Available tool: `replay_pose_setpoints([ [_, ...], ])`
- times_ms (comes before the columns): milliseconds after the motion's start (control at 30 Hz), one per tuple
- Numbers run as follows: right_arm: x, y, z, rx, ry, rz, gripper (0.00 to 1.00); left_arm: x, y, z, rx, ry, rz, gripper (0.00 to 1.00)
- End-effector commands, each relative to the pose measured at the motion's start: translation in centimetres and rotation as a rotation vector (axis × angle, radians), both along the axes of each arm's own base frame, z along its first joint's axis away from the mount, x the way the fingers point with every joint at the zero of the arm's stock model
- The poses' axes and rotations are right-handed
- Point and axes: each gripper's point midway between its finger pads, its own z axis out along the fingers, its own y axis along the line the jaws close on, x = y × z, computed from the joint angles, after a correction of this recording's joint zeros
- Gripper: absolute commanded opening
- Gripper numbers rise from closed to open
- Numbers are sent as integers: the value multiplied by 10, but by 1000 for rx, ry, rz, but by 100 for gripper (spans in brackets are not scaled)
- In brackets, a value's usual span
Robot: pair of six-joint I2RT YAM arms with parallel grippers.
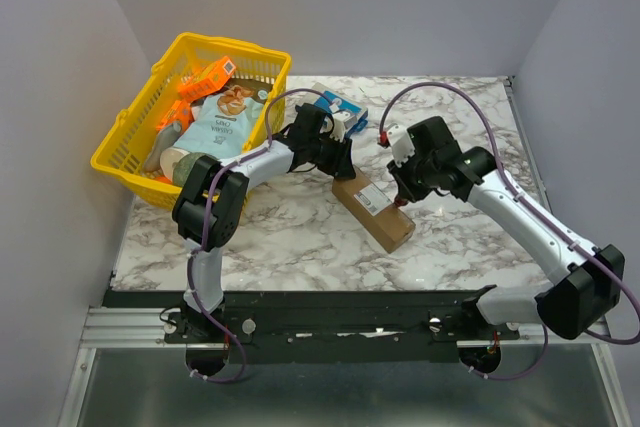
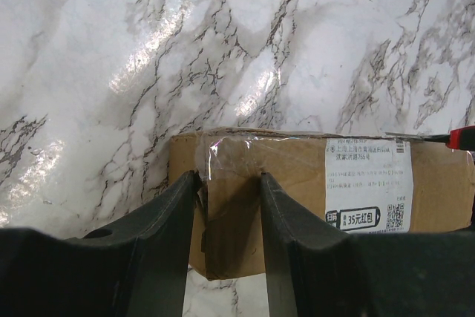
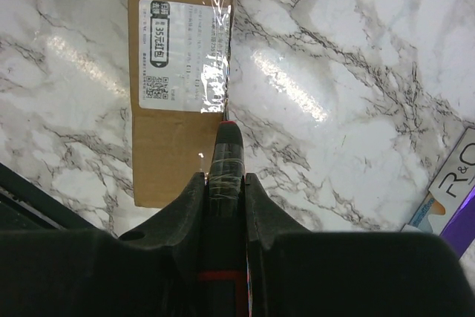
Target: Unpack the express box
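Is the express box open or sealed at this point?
Sealed: the express box lies flat with its flaps closed and clear tape running over its seam.

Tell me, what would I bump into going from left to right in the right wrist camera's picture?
the express box → red-and-black tool pinched in the right pincer → small white box at the edge

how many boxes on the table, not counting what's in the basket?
2. The express box lies mid-table; a small blue-and-white box sits behind it, just right of the yellow basket. Anything hidden from these views isn't counted.
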Motion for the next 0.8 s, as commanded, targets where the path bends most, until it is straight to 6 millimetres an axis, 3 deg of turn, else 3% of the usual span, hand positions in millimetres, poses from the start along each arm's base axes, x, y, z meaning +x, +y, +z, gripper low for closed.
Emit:
replay_pose_setpoints([
  [0,-16,-9,4,-4,41,-4,0,-29,35,-82,231,158,25,38],
  [767,-51,-32,0,-36,115,-29,1,-29,37,-85,242,153,24,38],
])
